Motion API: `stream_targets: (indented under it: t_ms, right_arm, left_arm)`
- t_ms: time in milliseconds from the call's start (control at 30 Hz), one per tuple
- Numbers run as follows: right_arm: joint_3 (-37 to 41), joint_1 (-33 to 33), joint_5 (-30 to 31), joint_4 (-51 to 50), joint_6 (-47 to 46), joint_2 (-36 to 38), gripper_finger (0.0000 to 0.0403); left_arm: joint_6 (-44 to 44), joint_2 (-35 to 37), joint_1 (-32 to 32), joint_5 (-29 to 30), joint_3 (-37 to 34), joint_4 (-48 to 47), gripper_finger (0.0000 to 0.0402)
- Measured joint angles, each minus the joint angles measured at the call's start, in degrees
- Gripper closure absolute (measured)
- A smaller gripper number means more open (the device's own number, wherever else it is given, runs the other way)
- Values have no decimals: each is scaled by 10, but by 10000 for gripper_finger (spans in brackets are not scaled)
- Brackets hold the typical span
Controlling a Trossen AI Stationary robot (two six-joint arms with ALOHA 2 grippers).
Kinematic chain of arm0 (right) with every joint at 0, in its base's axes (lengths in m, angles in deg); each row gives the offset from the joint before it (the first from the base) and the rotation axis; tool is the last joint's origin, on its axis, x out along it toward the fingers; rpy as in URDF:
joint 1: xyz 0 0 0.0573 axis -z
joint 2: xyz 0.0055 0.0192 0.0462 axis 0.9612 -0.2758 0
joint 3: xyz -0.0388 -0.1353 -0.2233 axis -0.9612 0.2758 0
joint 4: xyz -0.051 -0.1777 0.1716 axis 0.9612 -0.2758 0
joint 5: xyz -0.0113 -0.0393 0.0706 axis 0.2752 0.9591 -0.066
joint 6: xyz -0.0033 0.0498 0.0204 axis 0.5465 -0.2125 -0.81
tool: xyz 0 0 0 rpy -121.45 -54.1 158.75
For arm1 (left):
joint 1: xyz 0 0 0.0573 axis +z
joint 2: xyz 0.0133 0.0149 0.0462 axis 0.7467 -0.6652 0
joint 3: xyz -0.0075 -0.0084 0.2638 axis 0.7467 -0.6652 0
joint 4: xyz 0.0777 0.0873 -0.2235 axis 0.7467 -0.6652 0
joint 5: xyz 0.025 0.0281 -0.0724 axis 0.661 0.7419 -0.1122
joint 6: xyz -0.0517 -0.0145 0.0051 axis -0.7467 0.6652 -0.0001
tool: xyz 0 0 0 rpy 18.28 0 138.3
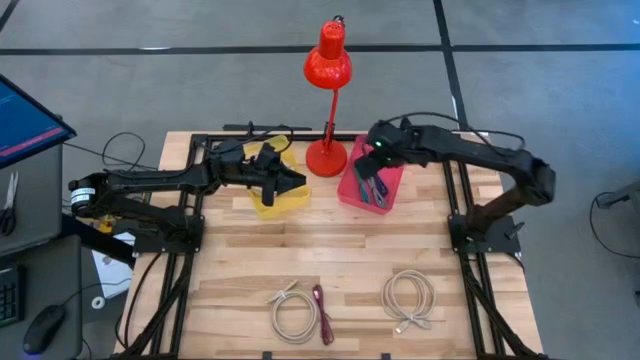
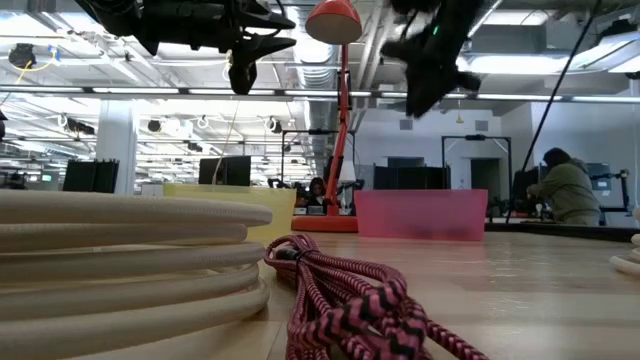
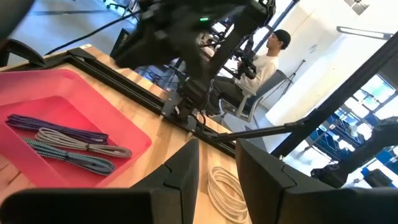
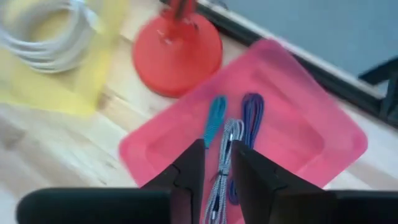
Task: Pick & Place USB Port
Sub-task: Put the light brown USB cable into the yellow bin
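Observation:
A pink tray (image 1: 352, 190) at the far side holds three short braided cables: teal (image 4: 216, 118), white (image 4: 230, 138) and blue (image 4: 252, 115). A yellow tray (image 1: 262, 203) beside it holds a white coiled cable (image 4: 43, 34). My right gripper (image 4: 217, 158) hangs open above the pink tray (image 4: 298, 134), over the white braided cable, touching nothing. My left gripper (image 1: 295, 180) hovers open at the yellow tray's right end, pointing toward the pink tray (image 3: 74, 93), and holds nothing. In the low view both grippers (image 2: 240, 75) (image 2: 420, 95) are well above the trays.
A red desk lamp (image 1: 327, 70) stands between the trays with its base (image 4: 177, 53) against the pink tray. Near the front edge lie a white coil (image 1: 293, 316), a dark pink braided cable (image 1: 321, 304) and another white coil (image 1: 408, 298). The middle of the table is bare wood.

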Motion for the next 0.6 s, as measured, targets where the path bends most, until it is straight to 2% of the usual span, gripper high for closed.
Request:
stream_targets:
  t_ms: [233, 467, 600]
  right_arm:
    - [0, -76, -15, -3, 0, 71, 332]
    - [0, -155, -130, -2, -12, 114, 332]
    - [0, -202, -141, 2, -51, 130, 332]
  left_arm:
    - [1, 0, 0, 0, 0, 0, 297]
    - [0, 0, 0, 0, 0, 0, 297]
    - [0, 0, 0, 0, 0, 0, 297]
